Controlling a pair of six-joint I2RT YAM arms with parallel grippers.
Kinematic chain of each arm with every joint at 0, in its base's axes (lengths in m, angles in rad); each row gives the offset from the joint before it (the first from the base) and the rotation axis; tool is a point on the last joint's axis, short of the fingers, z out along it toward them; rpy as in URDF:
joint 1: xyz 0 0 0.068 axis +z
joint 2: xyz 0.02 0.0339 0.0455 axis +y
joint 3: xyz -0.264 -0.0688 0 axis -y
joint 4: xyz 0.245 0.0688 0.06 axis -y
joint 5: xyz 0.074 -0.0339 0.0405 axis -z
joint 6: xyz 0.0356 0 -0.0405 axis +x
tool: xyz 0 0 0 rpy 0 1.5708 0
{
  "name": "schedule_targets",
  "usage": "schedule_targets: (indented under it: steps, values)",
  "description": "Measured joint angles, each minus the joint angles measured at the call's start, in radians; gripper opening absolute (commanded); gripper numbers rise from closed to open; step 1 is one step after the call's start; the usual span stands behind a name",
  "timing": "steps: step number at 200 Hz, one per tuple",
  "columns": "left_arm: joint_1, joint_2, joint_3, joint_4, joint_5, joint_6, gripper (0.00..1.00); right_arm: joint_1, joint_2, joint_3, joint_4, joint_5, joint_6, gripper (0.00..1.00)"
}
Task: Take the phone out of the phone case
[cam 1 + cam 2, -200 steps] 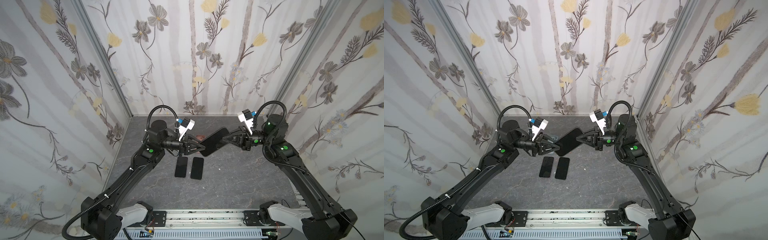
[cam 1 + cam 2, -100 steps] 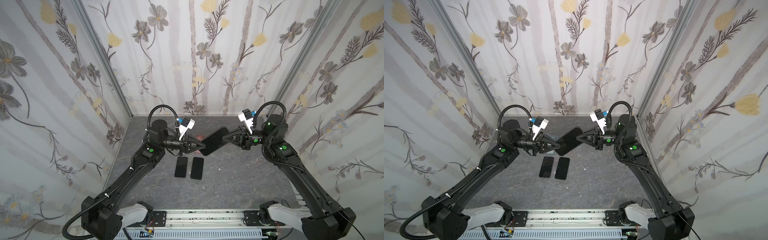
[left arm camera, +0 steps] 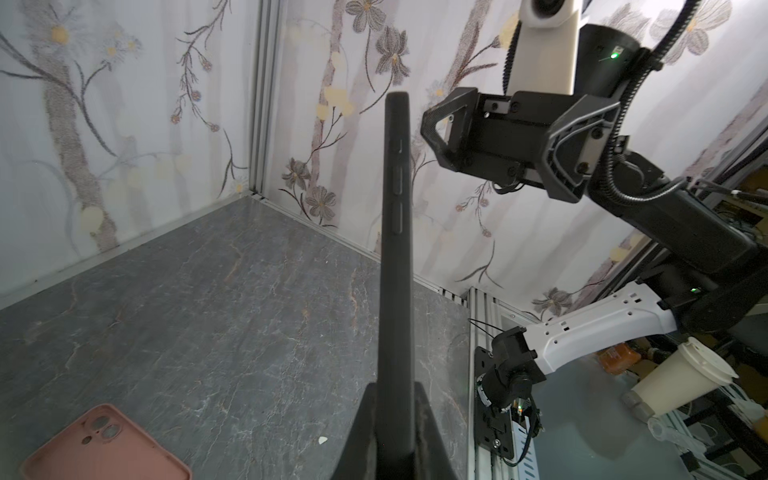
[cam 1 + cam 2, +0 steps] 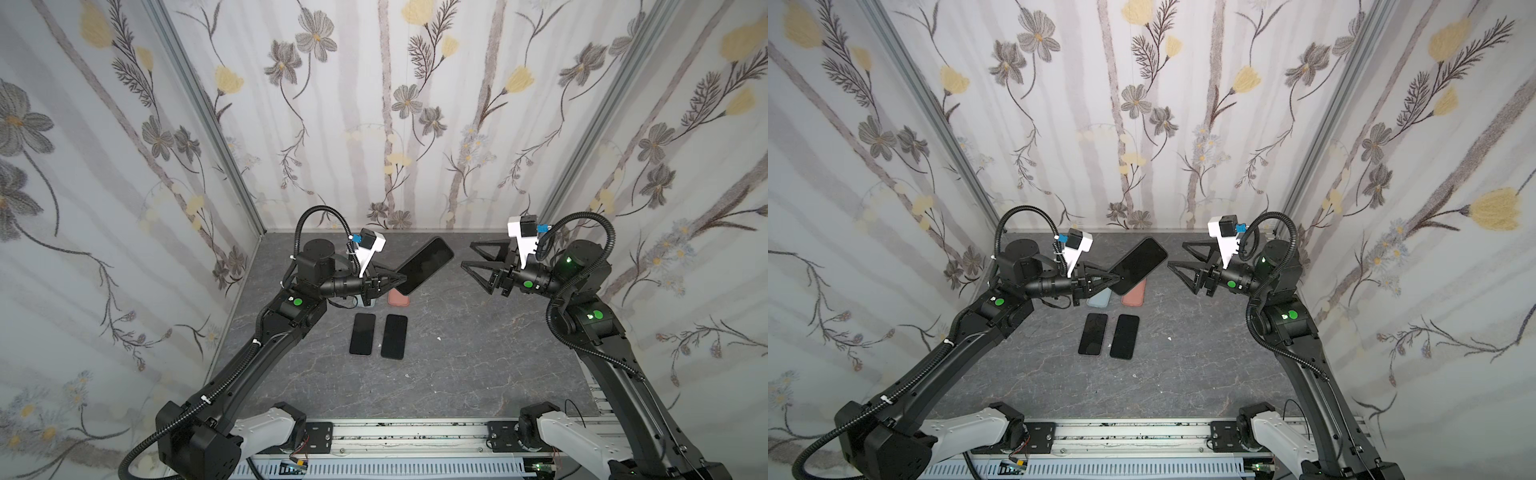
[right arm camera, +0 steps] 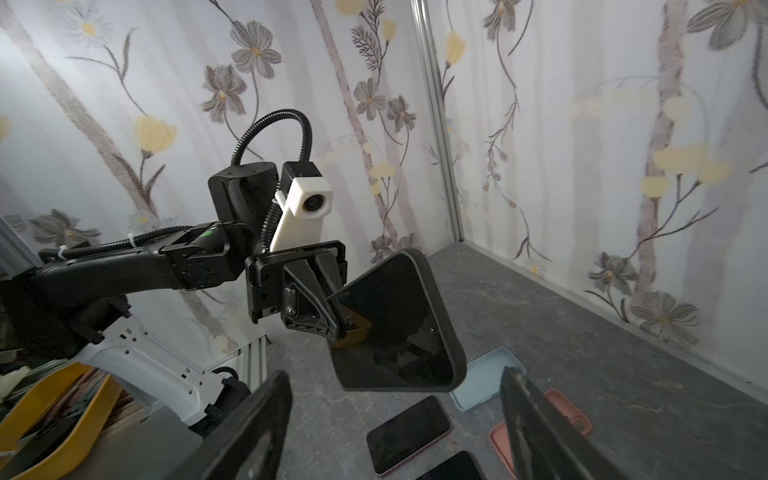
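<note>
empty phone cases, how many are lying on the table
2. A light blue case and a pink case lie side by side on the table, behind the two bare phones, below the raised phone. It may hide others.

A: Any room up high?
B: An open gap between the raised phone (image 4: 426, 264) and the right gripper (image 4: 466, 254).
A: Below?
B: Two phones (image 4: 363, 333) and a pink case (image 4: 399, 298) lie mid-table; the front of the table (image 4: 457, 374) is bare.

The right tool (image 4: 467, 254) has let go of the cased phone (image 4: 426, 264) and drawn back, jaws spread
</note>
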Motion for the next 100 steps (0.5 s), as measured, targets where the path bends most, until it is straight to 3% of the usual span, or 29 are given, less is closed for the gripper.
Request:
schedule_targets:
  steps: [13,25,45,100]
  values:
    - [-0.002,-0.001,0.002,-0.01,-0.03,0.029,0.0,0.0,-0.018,-0.001,-0.005,0.082,-0.028,0.72]
    - [-0.002,0.0,0.003,-0.02,-0.052,0.051,0.0,0.0,-0.02,0.003,-0.014,0.143,-0.056,0.85]
    - [-0.003,0.006,0.002,-0.024,-0.076,0.082,0.0,-0.001,-0.003,0.035,-0.078,0.211,-0.101,0.85]
    - [-0.008,-0.003,-0.026,-0.037,-0.121,0.143,0.0,-0.001,0.053,0.087,-0.18,0.105,-0.164,0.8]
